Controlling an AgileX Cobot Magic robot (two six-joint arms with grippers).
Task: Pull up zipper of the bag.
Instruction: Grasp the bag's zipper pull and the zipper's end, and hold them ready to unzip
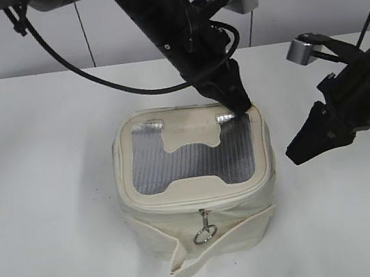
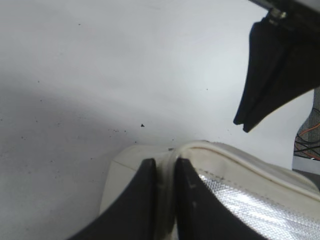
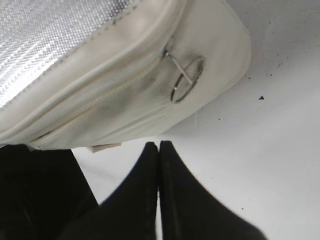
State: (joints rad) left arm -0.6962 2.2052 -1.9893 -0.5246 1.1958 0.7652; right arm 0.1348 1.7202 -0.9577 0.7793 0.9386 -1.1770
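Exterior view puts the bag (image 1: pixel 198 192) mid-table, nearer the front edge. My left gripper (image 1: pixel 237 107) pinches its back right rim, jaws clamped on the soft cream edge. My right gripper (image 3: pixel 159 150) hangs off the bag's right side, jaws together on nothing. The bag looks light and floppy, likely to slide if unpinned. The zipper (image 3: pixel 112 92) pull's ring (image 1: pixel 205 233), thin and probably slippery, is where I'd take hold.
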